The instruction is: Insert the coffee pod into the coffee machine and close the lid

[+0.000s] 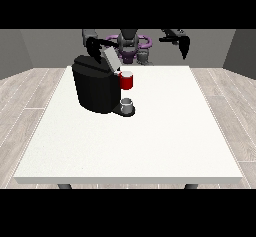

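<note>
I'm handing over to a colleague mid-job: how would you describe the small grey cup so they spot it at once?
Start at the white table and find the big black coffee machine on its left half. At the machine's front foot, on the black base under the red part, stands the small grey cup. It is the only pale grey thing there, lower and smaller than the red part.

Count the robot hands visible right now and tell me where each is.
2. One black hand is at the view's left, behind the black coffee machine and beside its raised grey lid. The other black hand hangs at the view's right, above the large white table's far edge.
</note>
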Controlling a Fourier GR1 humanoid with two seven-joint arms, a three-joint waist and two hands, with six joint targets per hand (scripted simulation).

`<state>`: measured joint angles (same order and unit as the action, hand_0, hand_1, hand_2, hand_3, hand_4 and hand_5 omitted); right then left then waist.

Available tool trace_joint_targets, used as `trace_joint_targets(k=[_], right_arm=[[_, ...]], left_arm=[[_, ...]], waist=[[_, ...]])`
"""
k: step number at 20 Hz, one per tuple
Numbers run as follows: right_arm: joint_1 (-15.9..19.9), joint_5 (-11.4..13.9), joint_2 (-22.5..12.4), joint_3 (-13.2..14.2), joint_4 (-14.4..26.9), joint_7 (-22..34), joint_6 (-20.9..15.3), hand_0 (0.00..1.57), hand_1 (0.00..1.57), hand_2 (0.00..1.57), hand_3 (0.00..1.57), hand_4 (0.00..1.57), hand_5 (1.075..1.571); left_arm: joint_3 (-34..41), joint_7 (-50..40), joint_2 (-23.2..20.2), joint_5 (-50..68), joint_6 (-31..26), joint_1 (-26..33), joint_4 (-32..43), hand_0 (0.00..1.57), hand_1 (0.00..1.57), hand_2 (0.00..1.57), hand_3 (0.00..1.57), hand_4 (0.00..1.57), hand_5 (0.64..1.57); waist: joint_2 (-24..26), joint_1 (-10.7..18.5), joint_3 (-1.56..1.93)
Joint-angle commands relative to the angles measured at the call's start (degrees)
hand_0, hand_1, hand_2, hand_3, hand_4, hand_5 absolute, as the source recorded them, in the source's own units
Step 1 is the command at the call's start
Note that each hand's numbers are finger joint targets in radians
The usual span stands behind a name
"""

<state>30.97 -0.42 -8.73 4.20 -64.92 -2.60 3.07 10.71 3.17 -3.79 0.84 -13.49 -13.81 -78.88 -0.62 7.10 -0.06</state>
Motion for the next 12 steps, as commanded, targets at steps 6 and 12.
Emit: trace_joint_targets(k=[6, 12], right_arm=[[6.3, 1.5, 1.1, 0.2, 4.2, 0.7, -1.4, 0.0, 0.0, 0.0, 0.0, 0.0, 1.571], [4.9, 2.1, 2.5, -0.7, 5.5, -3.0, -0.7, 0.0, 0.0, 0.0, 0.0, 0.0, 1.571]], left_arm=[[0.1, -0.2, -2.4, 1.3, 0.0, -1.6, -0.7, 0.0, 0.0, 0.0, 0.0, 0.0, 1.571], [-0.1, 1.1, -2.7, 1.3, 0.5, 0.2, 0.0, 0.0, 0.0, 0.0, 0.0, 0.0, 1.571]], waist=[[-2.8, 0.8, 0.06], [-3.0, 0.2, 0.06]])
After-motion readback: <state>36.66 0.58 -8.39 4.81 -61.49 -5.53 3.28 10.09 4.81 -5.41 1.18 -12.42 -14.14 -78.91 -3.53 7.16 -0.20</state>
